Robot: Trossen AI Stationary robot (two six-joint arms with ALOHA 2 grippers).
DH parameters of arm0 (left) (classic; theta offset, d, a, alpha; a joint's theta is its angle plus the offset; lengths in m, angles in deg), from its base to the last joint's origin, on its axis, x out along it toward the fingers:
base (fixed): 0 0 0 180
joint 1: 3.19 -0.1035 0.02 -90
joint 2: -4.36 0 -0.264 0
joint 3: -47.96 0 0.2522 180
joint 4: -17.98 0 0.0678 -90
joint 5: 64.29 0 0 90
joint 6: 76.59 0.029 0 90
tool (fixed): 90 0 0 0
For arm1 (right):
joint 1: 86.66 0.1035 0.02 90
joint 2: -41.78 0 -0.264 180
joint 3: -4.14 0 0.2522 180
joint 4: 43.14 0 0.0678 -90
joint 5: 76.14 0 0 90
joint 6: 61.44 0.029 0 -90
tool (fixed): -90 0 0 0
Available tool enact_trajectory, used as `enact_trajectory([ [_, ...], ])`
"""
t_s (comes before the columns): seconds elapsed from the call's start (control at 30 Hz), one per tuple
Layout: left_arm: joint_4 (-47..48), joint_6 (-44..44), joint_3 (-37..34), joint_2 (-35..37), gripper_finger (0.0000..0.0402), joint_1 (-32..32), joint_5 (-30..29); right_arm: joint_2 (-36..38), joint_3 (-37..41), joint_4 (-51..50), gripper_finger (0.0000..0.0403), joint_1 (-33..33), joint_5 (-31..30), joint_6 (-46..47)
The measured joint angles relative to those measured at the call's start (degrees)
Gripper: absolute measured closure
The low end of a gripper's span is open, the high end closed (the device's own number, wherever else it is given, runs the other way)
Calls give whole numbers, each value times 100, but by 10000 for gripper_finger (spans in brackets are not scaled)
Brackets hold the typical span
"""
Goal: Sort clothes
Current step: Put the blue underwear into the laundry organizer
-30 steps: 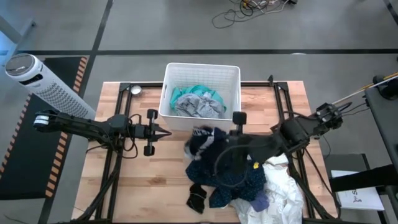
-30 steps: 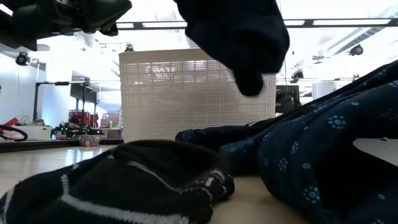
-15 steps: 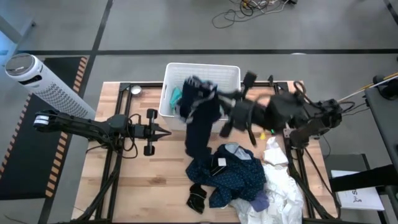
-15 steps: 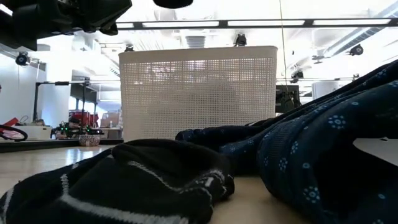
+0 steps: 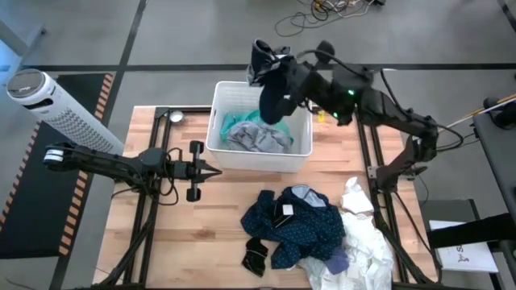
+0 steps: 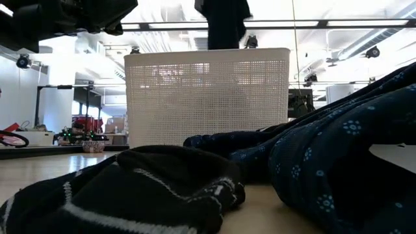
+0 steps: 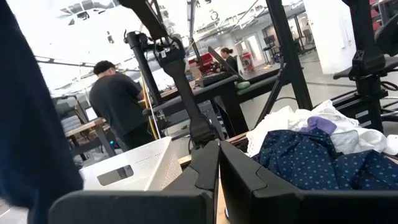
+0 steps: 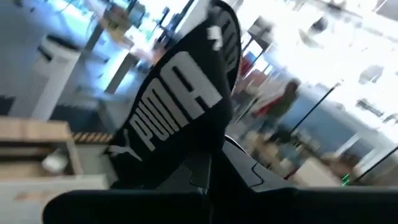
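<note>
My right gripper (image 5: 284, 71) is high over the far side of the white slatted basket (image 5: 300, 153), shut on a navy garment with white print (image 5: 269, 95), which also shows in the low view (image 6: 224, 23). Teal (image 5: 242, 121) and grey (image 5: 260, 138) clothes lie in the basket. A dark blue patterned garment (image 5: 302, 225), white pieces (image 5: 367, 242), a purple piece (image 5: 339, 260) and a dark striped piece (image 5: 256, 258) lie piled on the table's near right. My left gripper (image 5: 216, 170) waits shut left of the basket's near wall. My right gripper pinches the navy garment between its two fingers at a bunched part near its top (image 8: 208, 146), the white lettering just above the fingers. The arm reaches level from the table's right. The garment is lifted clear and hangs slack below the fingers, over the basket.
A white perforated cylinder (image 5: 56, 109) stands off the table's far left. A small round metal thing (image 5: 175, 116) lies by the basket's left far corner. Bare wood (image 5: 201, 234) lies between the left gripper and the pile. People stand in the room behind (image 7: 118, 102).
My right gripper has risen from the pile with the navy garment and swung toward the table's far edge, to above the basket's far side. The garment has been lifted clear of the pile and now hangs over the basket. The rest of the pile has stayed.
</note>
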Motion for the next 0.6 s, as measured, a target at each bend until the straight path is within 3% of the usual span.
enact_trajectory([
  [0.27,70,-18,0,0,402,2,0,-328,81,-1619,403,-665,1064,1604],
  [0.47,69,-33,0,2,402,1,-2,-911,138,-2589,403,-831,1813,2097],
  [0.6,71,-44,2,2,402,2,-4,-1475,144,-2997,403,-933,1850,2268],
])
